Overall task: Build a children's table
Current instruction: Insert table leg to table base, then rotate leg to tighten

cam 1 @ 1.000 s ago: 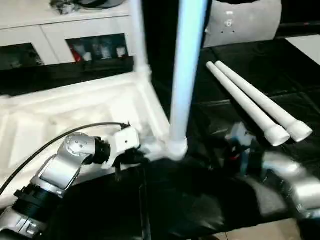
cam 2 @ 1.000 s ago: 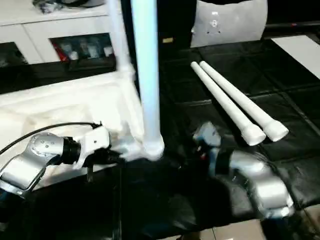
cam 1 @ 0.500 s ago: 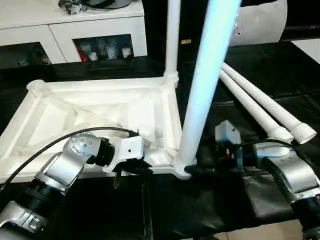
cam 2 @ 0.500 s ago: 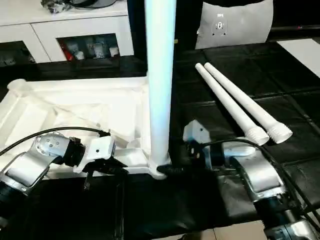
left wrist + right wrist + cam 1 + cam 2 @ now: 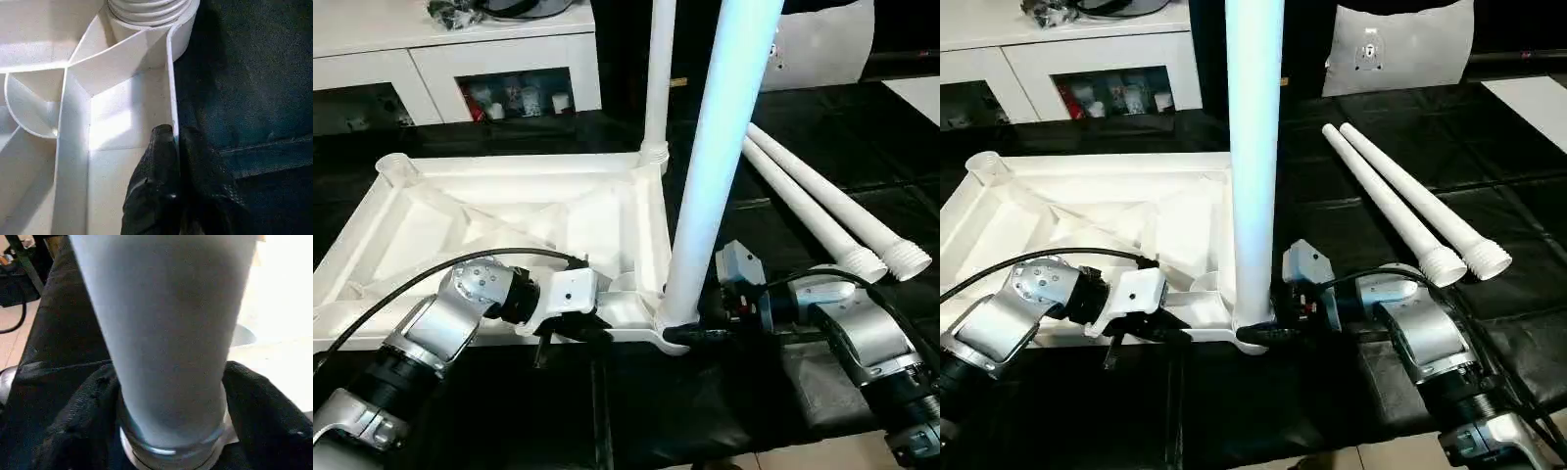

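A black padded surface (image 5: 773,147) spreads before a white cabinet (image 5: 460,59) with glass doors, and on it the children's table top (image 5: 509,215) lies upside down, ribs showing. Two legs stand upright in its corner sockets: the near leg (image 5: 715,166) at the corner nearest the robot, the far leg (image 5: 658,78) at the corner behind it. The left pincer (image 5: 171,147) is clenched on the top's thin rim just beside the near leg's socket, one finger (image 5: 156,171) inside the rim and one outside. The right pincer (image 5: 690,335) reaches to the base of the near leg from the other side; its wrist view has the black pads (image 5: 78,421) flanking that base on both sides, seemingly pressed to it, though whether they truly clamp it I cannot tell. Two loose legs (image 5: 1400,211) lie side by side well beyond the near leg. Both upright legs are cut off above. A grey-white cushion (image 5: 1400,44) stands behind.
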Tool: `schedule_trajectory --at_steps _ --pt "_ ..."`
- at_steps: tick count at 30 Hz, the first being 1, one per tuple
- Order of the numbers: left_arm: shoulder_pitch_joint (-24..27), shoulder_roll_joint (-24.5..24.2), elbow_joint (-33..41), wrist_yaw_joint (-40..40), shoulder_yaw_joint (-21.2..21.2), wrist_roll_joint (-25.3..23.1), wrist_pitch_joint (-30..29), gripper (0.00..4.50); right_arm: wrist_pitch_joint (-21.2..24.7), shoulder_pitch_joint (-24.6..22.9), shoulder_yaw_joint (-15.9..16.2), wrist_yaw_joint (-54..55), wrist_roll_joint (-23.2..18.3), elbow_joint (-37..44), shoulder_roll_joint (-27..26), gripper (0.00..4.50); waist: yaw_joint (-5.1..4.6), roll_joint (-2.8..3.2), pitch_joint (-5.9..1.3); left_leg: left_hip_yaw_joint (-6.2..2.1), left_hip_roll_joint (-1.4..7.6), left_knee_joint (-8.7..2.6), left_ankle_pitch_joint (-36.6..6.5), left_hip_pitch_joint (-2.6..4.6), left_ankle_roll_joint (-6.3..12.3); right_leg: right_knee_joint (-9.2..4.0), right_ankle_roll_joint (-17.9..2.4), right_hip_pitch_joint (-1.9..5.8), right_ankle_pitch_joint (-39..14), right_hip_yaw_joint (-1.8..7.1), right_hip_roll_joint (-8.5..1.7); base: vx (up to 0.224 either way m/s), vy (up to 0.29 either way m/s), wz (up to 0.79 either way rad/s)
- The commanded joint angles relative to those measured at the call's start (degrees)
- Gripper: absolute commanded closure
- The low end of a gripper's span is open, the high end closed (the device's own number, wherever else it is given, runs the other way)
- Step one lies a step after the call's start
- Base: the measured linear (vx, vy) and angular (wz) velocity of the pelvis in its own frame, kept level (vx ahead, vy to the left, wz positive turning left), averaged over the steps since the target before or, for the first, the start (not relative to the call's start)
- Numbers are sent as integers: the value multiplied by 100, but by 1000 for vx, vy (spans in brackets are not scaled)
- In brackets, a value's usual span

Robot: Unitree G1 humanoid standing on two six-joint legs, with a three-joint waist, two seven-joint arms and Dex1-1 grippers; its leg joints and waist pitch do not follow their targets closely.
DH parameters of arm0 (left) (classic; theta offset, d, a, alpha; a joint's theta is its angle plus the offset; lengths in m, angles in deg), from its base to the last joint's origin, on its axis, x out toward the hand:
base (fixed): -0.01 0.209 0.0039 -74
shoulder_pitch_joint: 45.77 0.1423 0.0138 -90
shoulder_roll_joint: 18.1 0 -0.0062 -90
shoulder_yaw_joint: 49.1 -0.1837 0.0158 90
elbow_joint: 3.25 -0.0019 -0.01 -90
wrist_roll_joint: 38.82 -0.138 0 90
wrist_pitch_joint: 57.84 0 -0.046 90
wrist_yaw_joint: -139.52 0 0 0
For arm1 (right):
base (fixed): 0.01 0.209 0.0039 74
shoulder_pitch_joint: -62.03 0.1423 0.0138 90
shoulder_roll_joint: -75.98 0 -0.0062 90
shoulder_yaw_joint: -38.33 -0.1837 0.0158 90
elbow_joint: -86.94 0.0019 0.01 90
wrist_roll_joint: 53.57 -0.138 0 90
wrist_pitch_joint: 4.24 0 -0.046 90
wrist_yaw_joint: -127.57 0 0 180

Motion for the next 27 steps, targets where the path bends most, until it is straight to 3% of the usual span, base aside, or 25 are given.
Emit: schedule_trajectory --at_steps 1,7,13,17,20,21,25,27 --pt "-38 6 22 -244 -226 -124 137 450 -44 73 35 -76 49 -28 -2 145 -41 -47 -317 55 48 -353 -1287 99 246 -365 -1546 232 -590 87 -165 0 0 0" --pt "-35 -10 -21 -221 -196 -131 132 450 -20 18 60 -100 17 -18 4 177 -43 -34 -306 50 51 -367 -1342 99 204 -373 -1517 225 -662 91 -165 0 0 0" --pt "57 188 144 271 80 4 -396 450 642 -368 3 281 -168 401 -122 178 -35 -21 -271 46 60 -402 -1550 117 138 -401 -1489 204 -873 100 -158 0 0 0" --pt "125 573 448 967 369 153 -1145 450 1070 -726 -115 1309 -107 595 -610 178 -60 -29 -203 34 57 -467 -2024 127 -21 -481 -1258 153 -1739 117 -180 0 0 0" --pt "146 811 660 1306 467 194 -1561 450 1233 -841 -138 1888 3 604 -948 178 -109 -40 -177 7 40 -499 -2228 127 -139 -550 -958 119 -2447 127 -193 0 0 0" --pt "127 1048 764 1668 531 142 -1873 450 1403 -865 -195 2368 61 584 -1279 178 -140 -46 -146 -5 33 -519 -2337 118 -173 -579 -856 100 -2671 123 -193 0 0 0" --pt "-19 1673 770 2564 701 -68 -2436 450 1731 -776 -346 3314 174 497 -1987 178 -295 -73 -92 -57 -25 -545 -2571 103 -248 -665 -501 75 -3419 83 -191 0 0 0" --pt "-203 2233 683 3331 877 -200 -2814 450 1793 -522 -556 4185 277 66 -2593 178 -338 -56 -117 -69 -30 -547 -2550 132 -255 -695 -464 69 -3445 63 -207 0 0 0"
